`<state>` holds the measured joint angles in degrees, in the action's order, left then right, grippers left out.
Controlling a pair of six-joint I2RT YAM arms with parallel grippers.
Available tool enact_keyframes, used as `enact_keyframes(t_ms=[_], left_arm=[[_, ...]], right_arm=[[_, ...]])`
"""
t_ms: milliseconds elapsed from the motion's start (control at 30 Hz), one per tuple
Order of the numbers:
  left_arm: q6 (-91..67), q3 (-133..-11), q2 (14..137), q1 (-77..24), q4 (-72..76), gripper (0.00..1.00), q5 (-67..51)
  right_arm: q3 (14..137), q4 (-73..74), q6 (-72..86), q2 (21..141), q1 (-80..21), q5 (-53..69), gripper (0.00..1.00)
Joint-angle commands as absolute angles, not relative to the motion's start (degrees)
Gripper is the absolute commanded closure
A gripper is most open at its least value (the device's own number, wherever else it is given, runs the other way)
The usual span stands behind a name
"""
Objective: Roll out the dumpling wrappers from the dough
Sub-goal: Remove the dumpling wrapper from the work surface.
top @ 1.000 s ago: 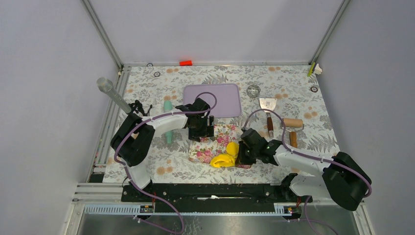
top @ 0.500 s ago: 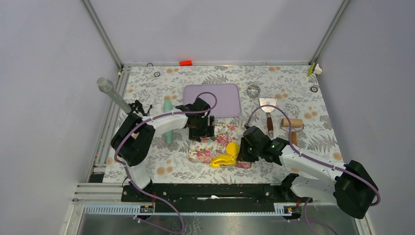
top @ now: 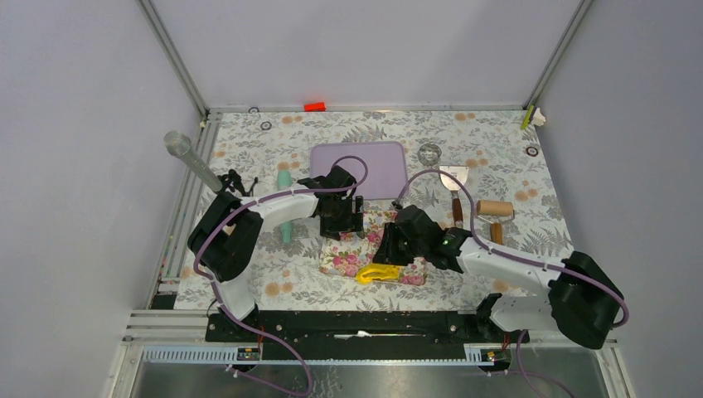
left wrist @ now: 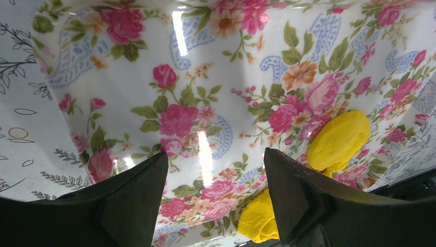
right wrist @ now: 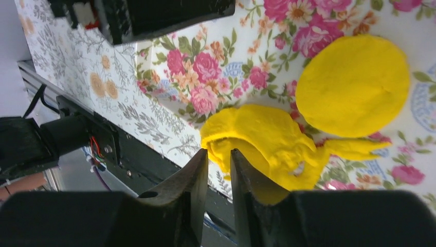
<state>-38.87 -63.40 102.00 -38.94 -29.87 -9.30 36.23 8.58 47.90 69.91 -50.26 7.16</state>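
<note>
The dough (right wrist: pixel 257 139), a rumpled yellow lump, is seen at the near edge of a flowered mat (top: pixel 352 257) spread on the desk, with one round dumpling wrapper (right wrist: pixel 352 92) laid against it. The right gripper (right wrist: pixel 218 152) is held at the lump, fingers narrowly parted. The left gripper (left wrist: pixel 213 154) is spread wide above the mat's far edge, gripping nothing.

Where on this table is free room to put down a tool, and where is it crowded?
The lilac rectangular mat is bare. Bare leaf-print cloth lies behind the teal cylinder at far left and behind the wooden roller at far right. Crowded: the rose-patterned board, where the left gripper, the right gripper, the yellow dough lump and the round yellow wrapper meet.
</note>
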Motion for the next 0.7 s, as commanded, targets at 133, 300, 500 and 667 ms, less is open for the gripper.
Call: enact_keyframes(t_ms=[133,300,500,667], left_arm=[[-37.8,-61.5,104.7,-38.8,-31.0,0.25,-8.0],[-37.5,-61.4,104.6,-38.8,-31.1,0.25,-8.1],[-37.6,-61.8,104.8,-38.8,-31.0,0.25,-8.2],[-37.5,-61.7,104.9,-38.7,-31.0,0.25,-8.1]], right_arm=[[39.4,0.6,50.2,81.8,-50.9,10.2,0.73],[39.0,3.8,48.6,84.3,-50.9,10.2,0.74],[34.8,9.7,47.7,78.9,-50.9,5.8,0.75],[32.9,14.4,46.7,75.8,-50.9,1.4,0.75]])
